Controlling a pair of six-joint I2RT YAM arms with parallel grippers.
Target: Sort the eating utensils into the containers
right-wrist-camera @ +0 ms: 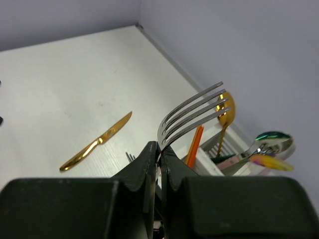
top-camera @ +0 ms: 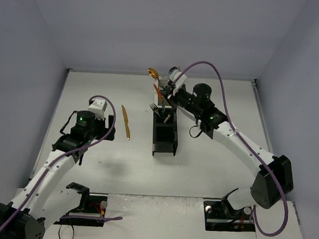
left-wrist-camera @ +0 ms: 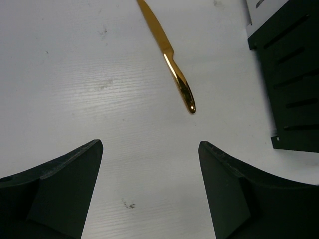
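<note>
Gold knife (top-camera: 126, 122) lies flat at nine o'clock of the containers (top-camera: 155, 138), blade toward twelve. A gold spoon (top-camera: 152, 73) and orange utensil (right-wrist-camera: 195, 142) stand in the far bins. A silver fork (right-wrist-camera: 192, 117), tines up, is pinched in the right fingers (right-wrist-camera: 145, 169).

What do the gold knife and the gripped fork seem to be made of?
The gold knife is probably metal with a polished gold finish: mirror-like highlights on its handle. The fork looks like polished steel, silver-grey, with sharp reflections along its tines.

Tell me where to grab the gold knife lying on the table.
Take the gold knife by its handle, from straight above, left fingers astride its width: it lies flat on the table, and the handle is its thicker, nearer end.
</note>
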